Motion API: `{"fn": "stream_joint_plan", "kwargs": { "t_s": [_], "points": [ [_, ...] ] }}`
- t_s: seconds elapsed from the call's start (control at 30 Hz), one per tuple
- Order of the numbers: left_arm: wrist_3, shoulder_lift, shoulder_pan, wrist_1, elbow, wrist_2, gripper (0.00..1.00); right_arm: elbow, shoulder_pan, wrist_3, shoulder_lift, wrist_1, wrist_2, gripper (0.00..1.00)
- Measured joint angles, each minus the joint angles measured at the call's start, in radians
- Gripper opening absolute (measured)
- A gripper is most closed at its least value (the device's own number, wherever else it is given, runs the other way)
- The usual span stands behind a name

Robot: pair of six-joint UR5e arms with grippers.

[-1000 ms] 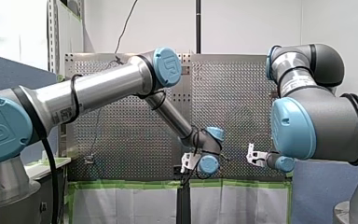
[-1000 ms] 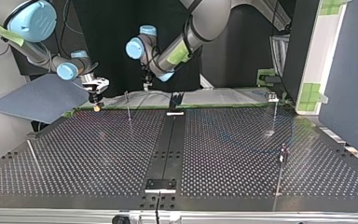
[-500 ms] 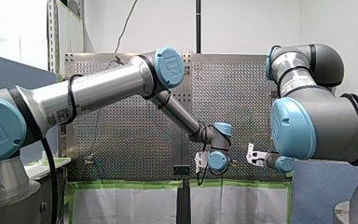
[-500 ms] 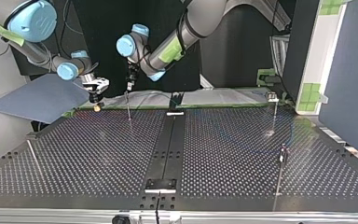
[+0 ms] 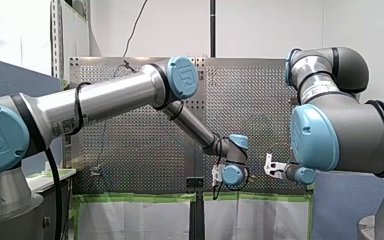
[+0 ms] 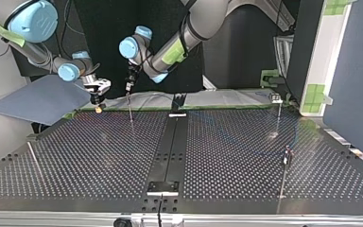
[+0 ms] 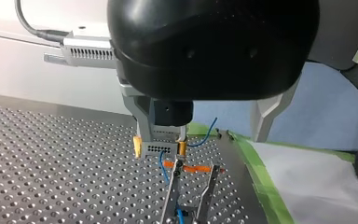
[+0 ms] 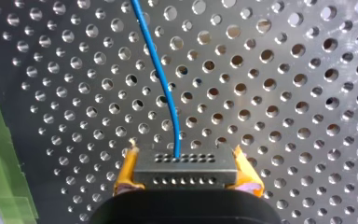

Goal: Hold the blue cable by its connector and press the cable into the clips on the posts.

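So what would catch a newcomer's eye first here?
Probably the two big grey arms with blue caps, my left arm and my right arm, filling the front view's sides. Then the perforated table spread across the top view, and in the right wrist view the blue cable running out of the dark connector pinched by my right hand.

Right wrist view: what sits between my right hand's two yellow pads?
The connector, gripped by the pads; the cable leaves it ahead. The right wrist view shows this.
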Motion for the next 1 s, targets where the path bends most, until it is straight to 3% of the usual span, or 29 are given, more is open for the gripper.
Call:
{"fn": "stream_joint_plan", "kwargs": {
  "t_s": [0.33,1.0],
  "points": [
    [0.024,0.0,0.004,0.007,-0.008,-0.033,0.99,0.0,0.0,0.0,0.0,0.001,0.0,0.0],
    [0.023,0.0,0.006,0.007,-0.014,-0.036,0.99,0.0,0.007,-0.001,0.0,0.006,0.0,0.0]
  ]
}}
